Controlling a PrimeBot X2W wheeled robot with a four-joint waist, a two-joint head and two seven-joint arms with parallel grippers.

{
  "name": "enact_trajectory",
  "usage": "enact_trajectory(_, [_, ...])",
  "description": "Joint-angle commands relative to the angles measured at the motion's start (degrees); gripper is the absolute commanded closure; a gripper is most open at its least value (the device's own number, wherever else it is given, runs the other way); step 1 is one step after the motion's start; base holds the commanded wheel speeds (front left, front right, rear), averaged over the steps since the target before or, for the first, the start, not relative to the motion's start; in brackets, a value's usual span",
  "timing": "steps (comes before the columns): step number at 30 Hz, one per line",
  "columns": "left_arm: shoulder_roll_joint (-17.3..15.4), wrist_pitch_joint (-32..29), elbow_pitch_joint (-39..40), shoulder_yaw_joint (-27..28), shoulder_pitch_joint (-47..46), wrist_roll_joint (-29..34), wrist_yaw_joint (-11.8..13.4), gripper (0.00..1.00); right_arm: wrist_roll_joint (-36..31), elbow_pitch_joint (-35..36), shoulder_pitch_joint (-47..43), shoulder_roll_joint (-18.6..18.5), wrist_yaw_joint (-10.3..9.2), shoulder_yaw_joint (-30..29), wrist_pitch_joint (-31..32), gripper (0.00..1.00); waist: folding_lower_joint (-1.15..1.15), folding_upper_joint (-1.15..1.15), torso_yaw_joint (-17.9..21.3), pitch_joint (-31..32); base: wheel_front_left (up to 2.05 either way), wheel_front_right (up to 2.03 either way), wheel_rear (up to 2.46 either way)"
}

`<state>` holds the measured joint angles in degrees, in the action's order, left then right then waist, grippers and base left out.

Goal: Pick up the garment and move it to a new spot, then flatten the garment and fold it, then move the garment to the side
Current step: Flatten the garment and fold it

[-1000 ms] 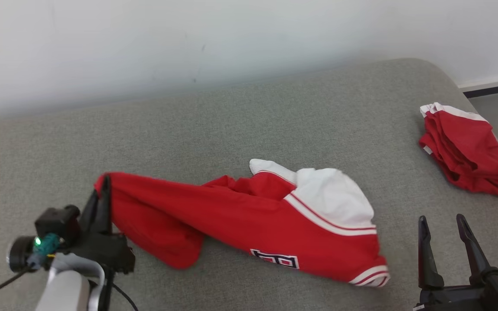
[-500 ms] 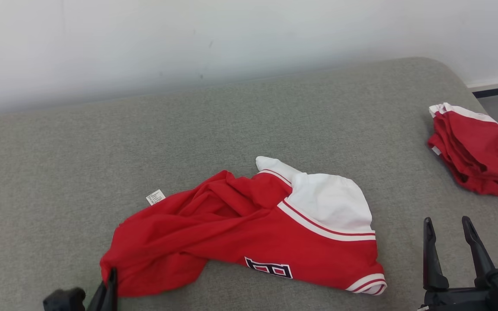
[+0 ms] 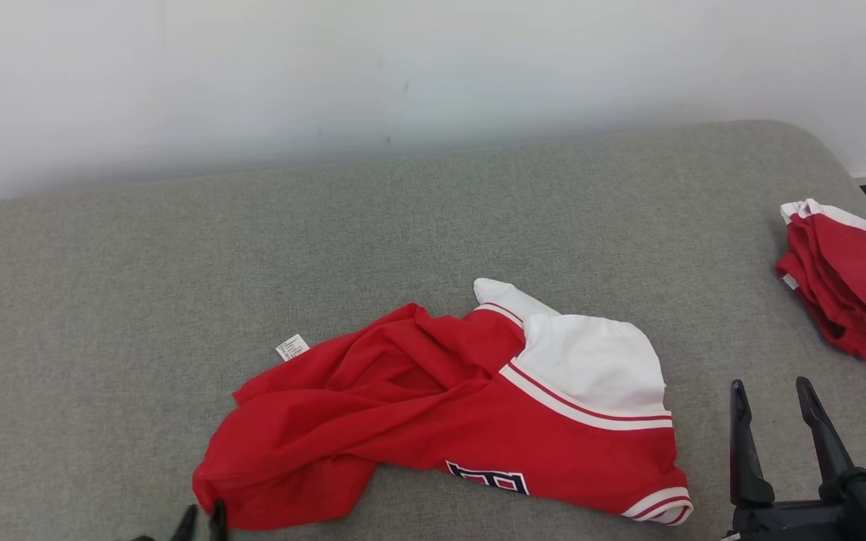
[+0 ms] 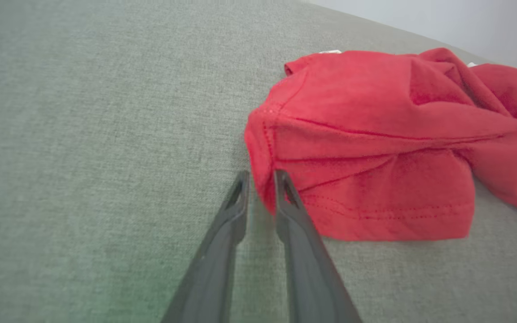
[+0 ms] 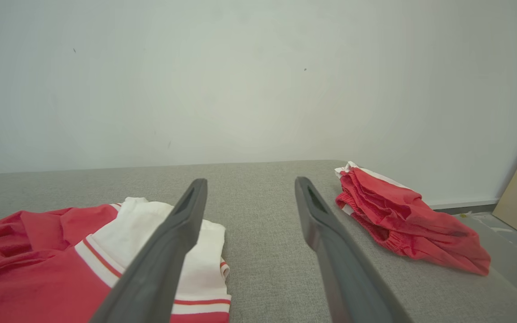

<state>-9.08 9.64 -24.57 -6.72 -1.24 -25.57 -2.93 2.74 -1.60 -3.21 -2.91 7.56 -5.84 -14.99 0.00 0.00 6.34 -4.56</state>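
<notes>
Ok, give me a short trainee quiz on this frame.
1. True or false: the right tool is open, with nothing between its fingers.
2. Where does the red pile lie from the garment? A: to the robot's left. B: to the robot's right, apart from it. C: on top of it.
3. Short answer: what small white thing sticks out from the garment's far edge, on the robot's left?
Key: 1 true; 2 B; 3 the label.
</notes>
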Motion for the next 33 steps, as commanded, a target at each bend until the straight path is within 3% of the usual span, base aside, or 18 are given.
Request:
enact_trajectory(1, [0.1, 0.5, 0.3, 0.2, 0.4, -0.6, 0.2, 0.0, 0.0, 0.0, -0.2, 0.0, -0.14, -0.1, -0.2, 0.0, 0.0, 0.0, 0.1, 0.0, 0.0, 0.0, 0.0])
enact_trajectory(8, [-0.1, 4.9, 3.1, 2.9, 2.4, 1.1, 2.5, 0.0, 0.0, -0.3, -0.7, 0.0, -0.14, -0.8, -0.2, 0.0, 0.0, 0.0, 0.7, 0.7, 0.0, 0.0, 0.0])
enact_trajectory(12, [0.9, 5.6, 10.1, 5.8, 3.9, 4.2, 3.3, 0.0, 0.1, -0.6, -1.2, 0.0, -0.14, -1.4, -0.2, 0.0, 0.0, 0.0, 0.3, 1.4, 0.0, 0.0, 0.0])
enact_trajectory(19, [5.0, 5.5, 22.5, 11.0, 9.7, 9.5, 0.8, 0.0, 0.6, -3.1, -1.6, 0.0, -0.14, -1.6, -0.2, 0.0, 0.0, 0.0, -0.8, 2.8, 0.0, 0.0, 0.0])
enact_trajectory(33, [6.2, 5.6, 22.3, 12.7, 12.3, 10.6, -0.8, 0.0, 1.3, -5.0, -1.9, 0.0, -0.14, -1.7, -0.2, 0.0, 0.0, 0.0, -2.4, 4.2, 0.0, 0.0, 0.0])
